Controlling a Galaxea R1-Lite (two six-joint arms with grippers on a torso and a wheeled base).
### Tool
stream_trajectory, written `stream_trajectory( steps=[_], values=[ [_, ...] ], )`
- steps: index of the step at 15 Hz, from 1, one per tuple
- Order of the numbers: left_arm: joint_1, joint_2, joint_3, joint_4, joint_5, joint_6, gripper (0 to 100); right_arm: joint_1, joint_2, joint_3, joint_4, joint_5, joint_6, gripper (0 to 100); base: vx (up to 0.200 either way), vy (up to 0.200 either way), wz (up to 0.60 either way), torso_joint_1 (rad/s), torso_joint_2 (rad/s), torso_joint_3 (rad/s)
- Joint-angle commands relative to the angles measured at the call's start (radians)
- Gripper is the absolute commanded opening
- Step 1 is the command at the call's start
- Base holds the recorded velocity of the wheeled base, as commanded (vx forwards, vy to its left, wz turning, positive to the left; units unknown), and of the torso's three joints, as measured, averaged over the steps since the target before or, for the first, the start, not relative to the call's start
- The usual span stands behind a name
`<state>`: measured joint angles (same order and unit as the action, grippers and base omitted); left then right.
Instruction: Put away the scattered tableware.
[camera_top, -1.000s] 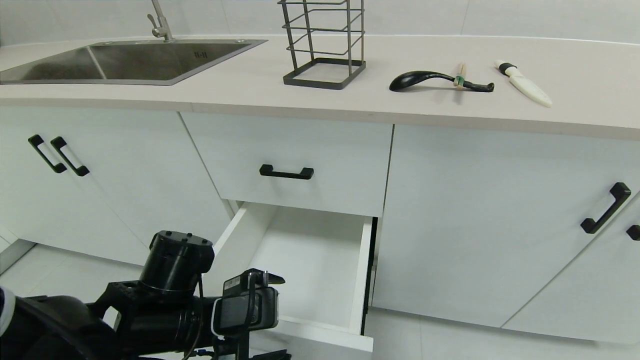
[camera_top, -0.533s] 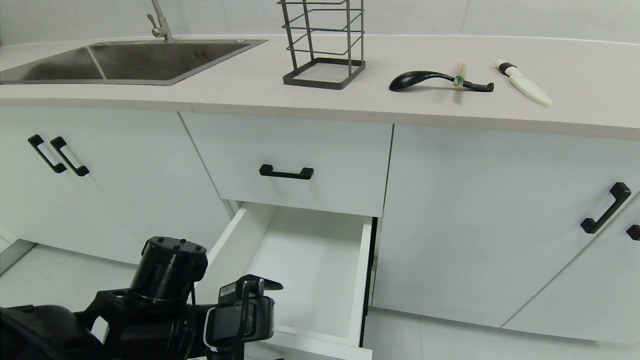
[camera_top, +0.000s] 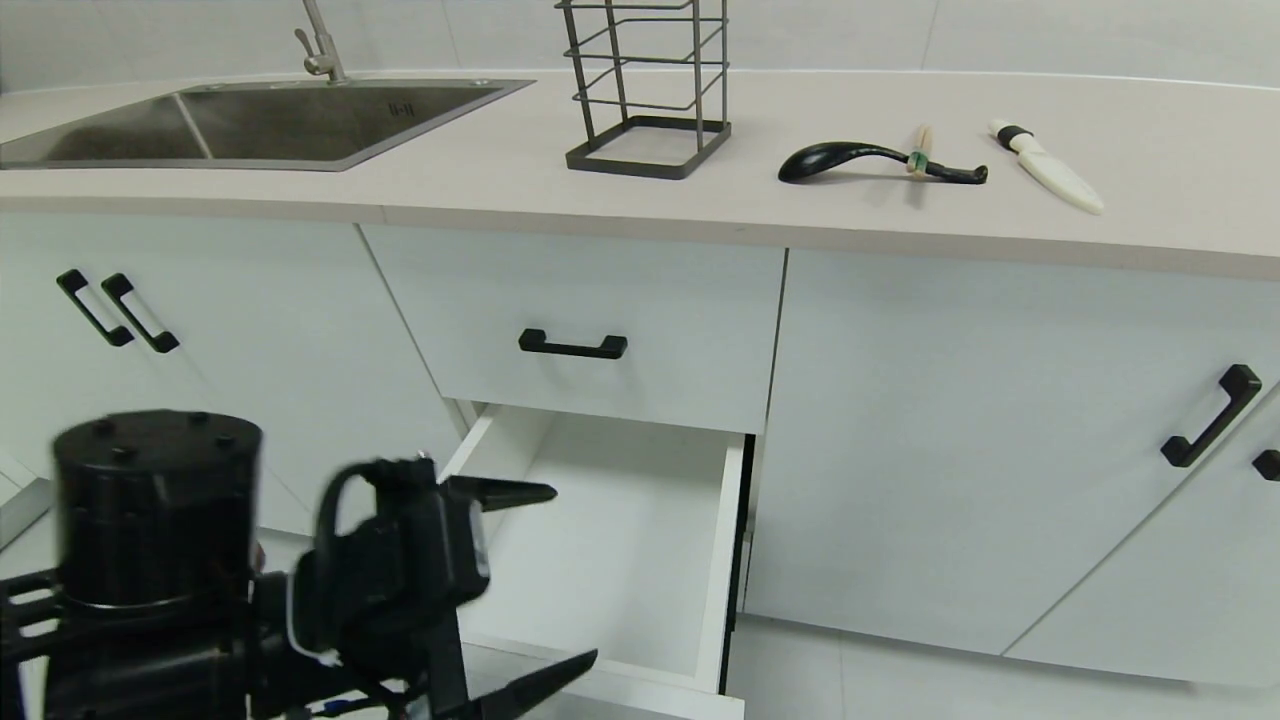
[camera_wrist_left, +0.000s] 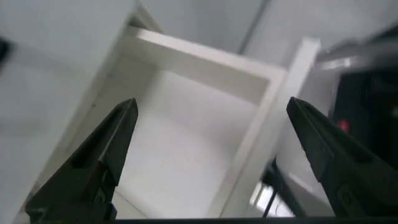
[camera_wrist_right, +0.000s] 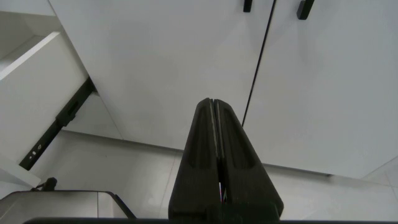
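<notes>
Left gripper (camera_top: 572, 575) released, jaws wide, at 7 o'clock by the open drawer's (camera_top: 722, 560) front edge. Right gripper (camera_wrist_right: 214, 104) clenched (facing cabinet doors (camera_wrist_right: 155, 62)). Bench (camera_top: 700, 205), 1 o'clock: black spoon (camera_top: 815, 160), chopsticks (camera_top: 920, 145) touching its handle, white knife (camera_top: 1050, 172) near.

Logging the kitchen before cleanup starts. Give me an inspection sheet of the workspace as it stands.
surface: countertop, pale, tableware lying toward its right.
job's things: black ladle, chopsticks crossing its handle, white knife beside them; lower drawer open, nothing seen inside.
clutter: wire rack, upright, holding nothing.
grippers: left gripper open, by the open drawer's front; right gripper shut, pointing at cabinet doors.
cables: black ones along the left arm, near its gripper.
surroundings: sink and faucet at left; upper drawer closed.
</notes>
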<state>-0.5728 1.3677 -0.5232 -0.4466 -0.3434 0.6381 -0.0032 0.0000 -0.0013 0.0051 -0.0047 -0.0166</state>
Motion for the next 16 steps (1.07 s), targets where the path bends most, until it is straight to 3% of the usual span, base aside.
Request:
stream_trajectory(
  steps=[1, 2, 3, 4, 5, 6, 9, 10, 12, 14, 16],
  values=[
    [0.037, -0.173, -0.086, -0.006, 0.044, -0.158, 100, 0.000, 0.002, 0.001, -0.001, 0.000, 0.000, 0, 0.000, 0.000, 0.00, 0.000, 0.00, 0.000],
    [0.056, -0.200, -0.097, -0.004, 0.047, -0.201, 100, 0.000, 0.002, 0.000, 0.001, 0.000, 0.000, 0, 0.000, 0.000, 0.00, 0.000, 0.00, 0.000],
    [0.126, -0.294, -0.100, -0.004, 0.046, -0.336, 100, 0.000, 0.000, 0.000, 0.001, 0.000, 0.000, 0, 0.000, 0.000, 0.00, 0.000, 0.00, 0.000],
    [0.177, -0.374, -0.090, 0.003, 0.040, -0.434, 100, 0.000, 0.000, 0.000, 0.001, 0.000, 0.000, 0, 0.000, 0.000, 0.00, 0.000, 0.00, 0.000],
    [0.214, -0.435, -0.080, 0.005, 0.041, -0.520, 100, 0.000, 0.000, 0.000, 0.001, 0.000, 0.000, 0, 0.000, 0.000, 0.00, 0.000, 0.00, 0.000],
    [0.252, -0.486, -0.072, 0.005, 0.043, -0.572, 100, 0.000, 0.000, 0.000, 0.001, 0.000, 0.000, 0, 0.000, 0.000, 0.00, 0.000, 0.00, 0.000],
    [0.286, -0.565, -0.031, 0.000, 0.047, -0.572, 100, 0.000, 0.000, 0.000, 0.001, 0.000, 0.000, 0, 0.000, 0.000, 0.00, 0.000, 0.00, 0.000],
    [0.329, -0.749, 0.117, 0.005, 0.103, -0.555, 100, 0.000, 0.000, 0.000, 0.001, 0.000, 0.000, 0, 0.000, 0.000, 0.00, 0.000, 0.00, 0.000],
    [0.369, -0.889, 0.278, 0.020, 0.193, -0.538, 100, 0.002, 0.002, 0.000, 0.001, 0.003, -0.008, 0, 0.000, 0.000, 0.00, 0.000, 0.00, 0.000],
    [0.379, -0.987, 0.376, 0.065, 0.239, -0.526, 100, 0.002, 0.000, 0.000, -0.001, 0.002, -0.002, 0, 0.000, 0.000, 0.00, 0.000, 0.00, 0.000],
    [0.396, -1.105, 0.454, 0.198, 0.254, -0.528, 100, 0.002, 0.000, 0.000, 0.001, 0.000, -0.002, 0, 0.000, 0.000, 0.00, 0.000, 0.00, 0.000]
  ],
)
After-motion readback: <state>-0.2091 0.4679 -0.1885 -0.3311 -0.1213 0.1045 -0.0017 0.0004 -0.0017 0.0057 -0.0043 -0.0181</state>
